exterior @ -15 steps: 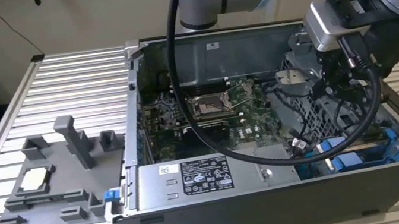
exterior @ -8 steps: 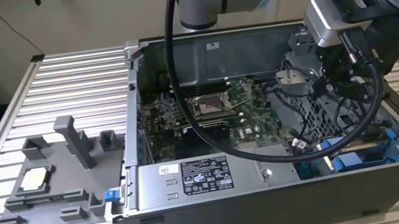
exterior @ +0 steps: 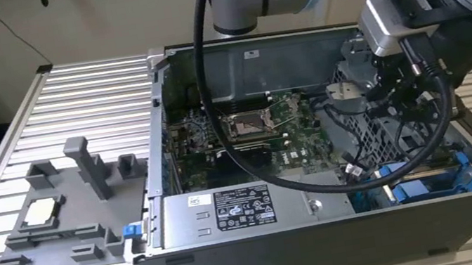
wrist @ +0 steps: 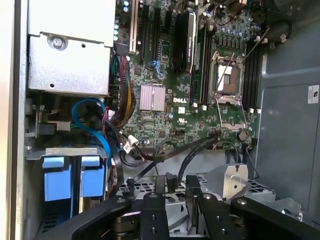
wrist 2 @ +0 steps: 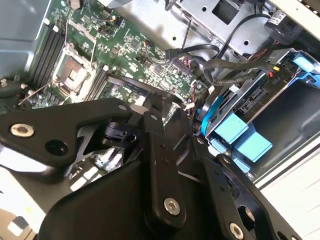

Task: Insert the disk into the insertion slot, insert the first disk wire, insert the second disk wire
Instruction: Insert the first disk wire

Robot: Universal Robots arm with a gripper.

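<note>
The disk's bright blue carrier (exterior: 434, 183) sits in the insertion slot (wrist: 60, 151) at the case's corner nearest the exterior view's right. Its blue tabs (wrist: 70, 182) face out of the grey bay in both wire views' pictures, also as blue tabs (wrist 2: 245, 137). The disk's connector edge (wrist 2: 247, 97) shows above them with loose black wires hanging beside it. My gripper (wrist: 172, 187) hovers over the perforated drive cage, a short way from the disk, part open by the black connector of a disk wire (wrist: 171, 180). In the exterior view the arm's wrist (exterior: 409, 27) reaches down into the case.
The grey power-supply box (exterior: 229, 212) stands beside the slot. The green motherboard (exterior: 246, 131) fills the case floor, crossed by black cables (wrist: 190, 150). A blue cable (wrist: 90, 120) loops near the bay. A grey fixture (exterior: 68, 209) stands on the slatted table outside the case.
</note>
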